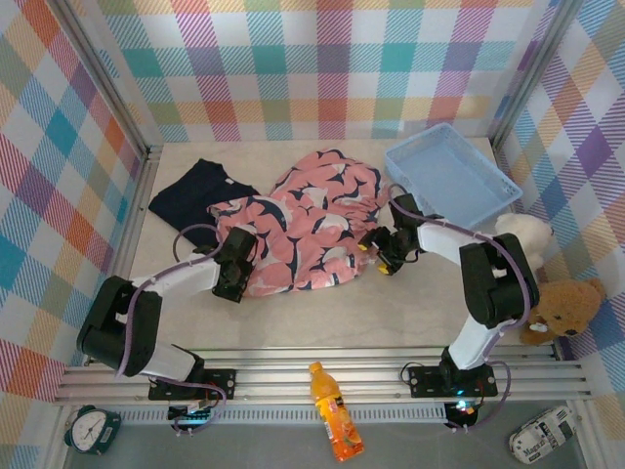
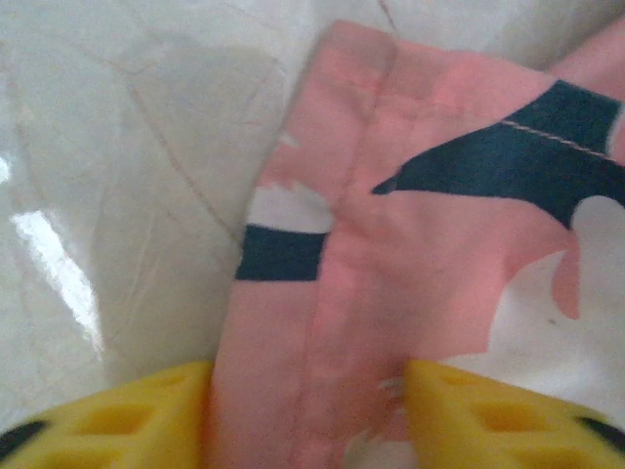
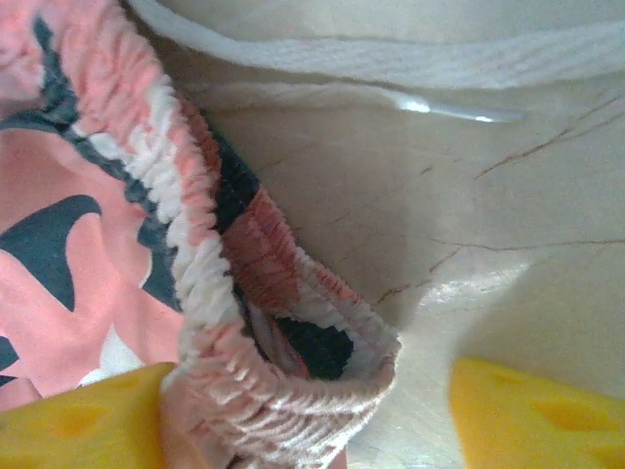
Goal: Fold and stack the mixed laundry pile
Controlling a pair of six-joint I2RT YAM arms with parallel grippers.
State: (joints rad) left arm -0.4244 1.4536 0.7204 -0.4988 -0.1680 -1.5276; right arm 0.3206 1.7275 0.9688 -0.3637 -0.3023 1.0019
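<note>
The pink garment (image 1: 303, 220), printed with navy and white shapes, lies spread across the middle of the table. The dark navy trousers (image 1: 195, 191) lie partly under its far-left edge. My left gripper (image 1: 232, 278) is down at the garment's near-left edge. In the left wrist view the left gripper (image 2: 308, 376) stands open, its yellow fingers (image 2: 127, 420) either side of a pink hem (image 2: 322, 322) that touches both. My right gripper (image 1: 383, 256) is at the garment's right edge. That right gripper (image 3: 312, 381) is open around the gathered elastic waistband (image 3: 264, 371), which leans on one finger.
A light blue plastic basket (image 1: 449, 171) stands at the back right. A white teddy bear (image 1: 522, 234) and a brown one (image 1: 566, 308) sit by the right wall. An orange bottle (image 1: 334, 410), a clock (image 1: 93, 427) and a white printed carton lie beyond the near rail.
</note>
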